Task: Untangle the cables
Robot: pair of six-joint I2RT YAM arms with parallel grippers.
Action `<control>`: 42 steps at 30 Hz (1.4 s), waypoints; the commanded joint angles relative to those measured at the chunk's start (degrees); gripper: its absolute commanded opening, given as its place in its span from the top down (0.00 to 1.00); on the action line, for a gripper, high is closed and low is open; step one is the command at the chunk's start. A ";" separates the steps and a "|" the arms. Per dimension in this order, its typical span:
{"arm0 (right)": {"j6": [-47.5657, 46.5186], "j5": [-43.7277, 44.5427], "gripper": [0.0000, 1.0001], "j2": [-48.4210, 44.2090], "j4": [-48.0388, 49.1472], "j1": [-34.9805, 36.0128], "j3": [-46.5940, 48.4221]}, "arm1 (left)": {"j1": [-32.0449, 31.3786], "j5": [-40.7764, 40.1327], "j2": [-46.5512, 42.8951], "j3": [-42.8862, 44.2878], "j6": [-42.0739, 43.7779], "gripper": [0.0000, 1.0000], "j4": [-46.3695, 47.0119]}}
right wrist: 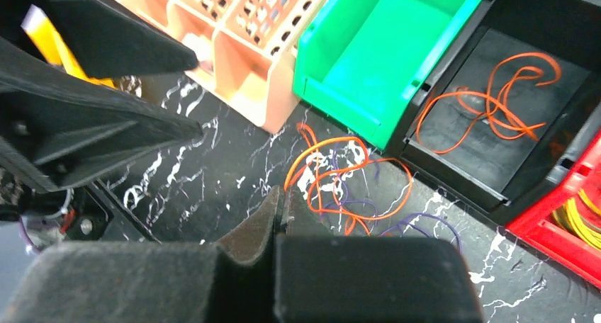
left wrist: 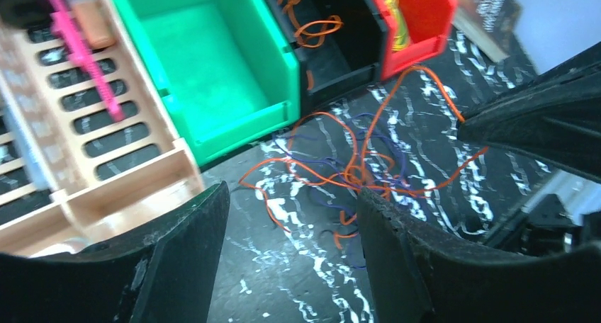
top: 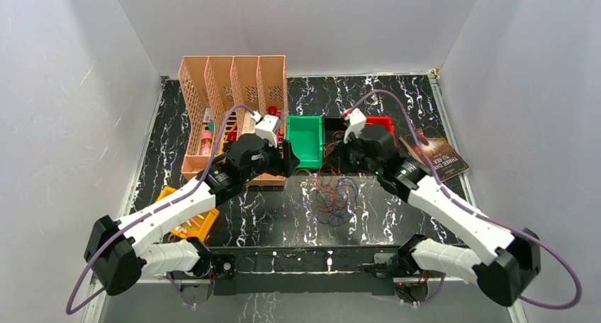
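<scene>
A tangle of thin orange and dark purple-blue cables lies on the black marbled table in front of the bins; it also shows in the left wrist view and the right wrist view. My left gripper is open and empty, well above the table, with the tangle's near edge by its right finger. My right gripper is shut, and an orange cable runs from its tip. In the left wrist view slack orange strands lead to that gripper. One orange cable lies in the black bin, and yellow cables lie in the red bin.
A green bin, a black bin and a red bin stand in a row behind the tangle. A peach slotted file rack stands at the back left. A book lies at the right, and a yellow object at the front left.
</scene>
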 commanded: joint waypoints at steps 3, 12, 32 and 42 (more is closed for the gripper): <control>5.30 6.78 1.00 -10.12 7.94 0.05 -0.14 | 0.19 11.85 0.27 -3.74 -3.12 0.30 16.16; 8.76 9.91 1.00 -15.86 11.00 -0.02 2.49 | 0.11 15.28 1.04 -13.42 3.47 0.11 41.91; 12.61 11.16 1.00 -14.25 10.84 -0.02 5.40 | -9.97 11.22 15.73 -7.11 18.14 0.07 55.75; 13.64 8.10 1.00 -14.19 10.83 0.03 8.54 | -11.37 9.84 24.53 -4.96 18.84 0.10 59.19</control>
